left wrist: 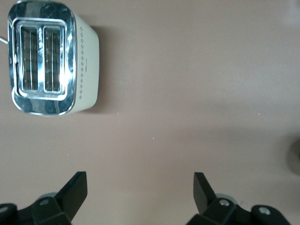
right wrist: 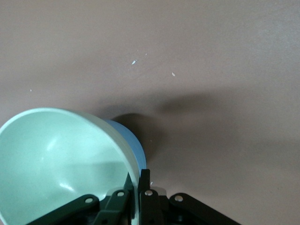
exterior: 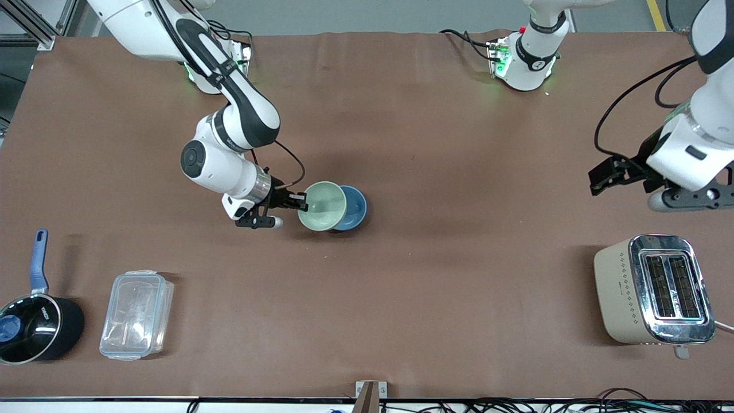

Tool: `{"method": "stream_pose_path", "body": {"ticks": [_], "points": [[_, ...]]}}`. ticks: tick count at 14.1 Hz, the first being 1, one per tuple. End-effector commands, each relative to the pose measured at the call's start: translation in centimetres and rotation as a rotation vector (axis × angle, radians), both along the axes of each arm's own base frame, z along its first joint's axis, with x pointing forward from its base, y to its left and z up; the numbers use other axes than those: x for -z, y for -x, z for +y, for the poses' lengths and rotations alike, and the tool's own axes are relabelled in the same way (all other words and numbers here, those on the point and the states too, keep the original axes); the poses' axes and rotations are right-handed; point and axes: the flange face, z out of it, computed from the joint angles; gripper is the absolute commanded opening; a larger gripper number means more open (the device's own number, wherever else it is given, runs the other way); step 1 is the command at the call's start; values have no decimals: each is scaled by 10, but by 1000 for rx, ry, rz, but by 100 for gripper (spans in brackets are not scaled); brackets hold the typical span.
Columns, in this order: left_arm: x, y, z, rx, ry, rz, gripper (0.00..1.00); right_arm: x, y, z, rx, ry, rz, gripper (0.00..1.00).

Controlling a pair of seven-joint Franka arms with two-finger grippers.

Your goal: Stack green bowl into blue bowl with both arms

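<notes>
- The green bowl (exterior: 323, 206) is held tilted above the middle of the table, overlapping the blue bowl (exterior: 352, 207) in view but not yet inside it, its rim raised on the side toward the right arm's end of the table.
- In the right wrist view the green bowl (right wrist: 56, 159) fills the lower part, with the blue bowl (right wrist: 129, 140) showing just past its rim.
- The right gripper (exterior: 299, 201) is clenched on the green bowl's rim, one finger (right wrist: 144, 187) outside the wall and the other inside.
- The right arm (exterior: 229, 126) reaches in from its base at the top of the front view, bent over the bowls.
- The left gripper (exterior: 608, 175) hangs released over bare table near the left arm's end, its fingers (left wrist: 75, 190) spread wide apart with nothing between them; the left arm (exterior: 697, 137) is moving.
- A toaster (exterior: 654, 289) stands nearer the front camera than the left gripper, and also shows in the left wrist view (left wrist: 49, 63).
- A clear lidded container (exterior: 136, 314) lies near the right arm's end, nearer the front camera than the bowls.
- A black saucepan (exterior: 34, 327) with a blue handle sits just beside the container, closer to the table's end.
- The brown table (exterior: 459, 143) carries all of this.
</notes>
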Motion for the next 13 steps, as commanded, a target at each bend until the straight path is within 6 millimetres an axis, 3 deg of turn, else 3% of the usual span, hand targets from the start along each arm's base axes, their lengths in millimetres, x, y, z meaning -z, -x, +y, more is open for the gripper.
{"method": "stream_pose_path", "body": {"ticks": [1, 5, 8, 13], "points": [[-3, 40, 12, 21, 0, 19, 100, 14, 7, 16, 7, 4, -24, 2], [-11, 64, 13, 19, 0, 12, 100, 24, 22, 28, -20, 11, -6, 3], [-15, 67, 6, 32, -3, 3, 100, 26, 32, 36, -39, 9, 1, 5], [-16, 65, 6, 37, -7, -12, 100, 31, 30, 36, -22, 5, -19, 10]]}}
